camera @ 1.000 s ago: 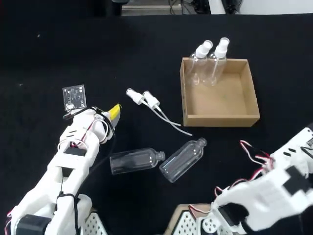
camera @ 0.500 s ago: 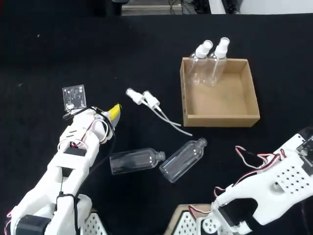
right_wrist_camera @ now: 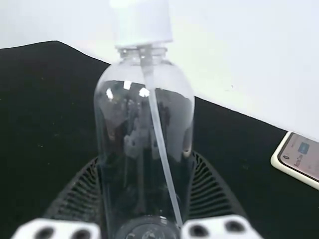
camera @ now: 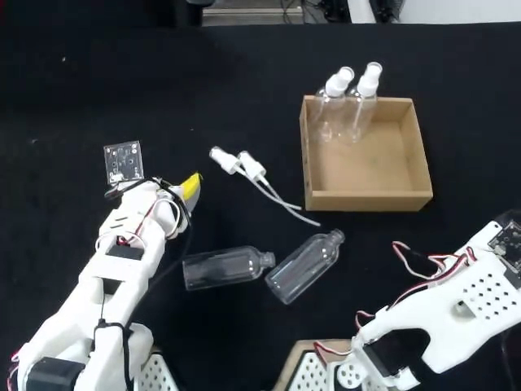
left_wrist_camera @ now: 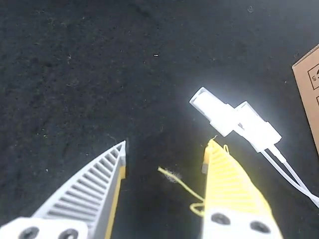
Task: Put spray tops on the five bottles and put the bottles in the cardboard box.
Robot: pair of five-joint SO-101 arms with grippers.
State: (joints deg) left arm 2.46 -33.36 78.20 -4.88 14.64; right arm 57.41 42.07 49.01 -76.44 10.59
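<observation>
Change: right arm has swung down and turned over at the near right corner of the table, so its perforated side now faces up. It barely shifted in the last half second. Left arm, box and loose items have not moved.
Left hand: spread wide and holding nothing, with one yellow finger and one grey. It hovers over the black table just beside the loose spray tops.
Right hand: closed on the held bottle, with one dark ribbed finger on each side of its body.
Held bottle: clear plastic with rounded shoulders. A white cap is fitted on the neck and a thin tube runs down inside.
Cardboard box: brown, shallow and open-topped, standing on the far right part of the table.
Boxed bottles: two clear bottles with white sprayers, side by side, leaning on the box's far wall with their tops above the rim.
Loose bottles: two clear bottles without caps, lying on their sides near the table's front between the arms. The second lies at an angle, and the first one's neck is just beside its base.
Loose spray tops: two white ones lying side by side, their tubes trailing toward the box's near corner.
Phone: lies flat where the black table meets a pale surface.
</observation>
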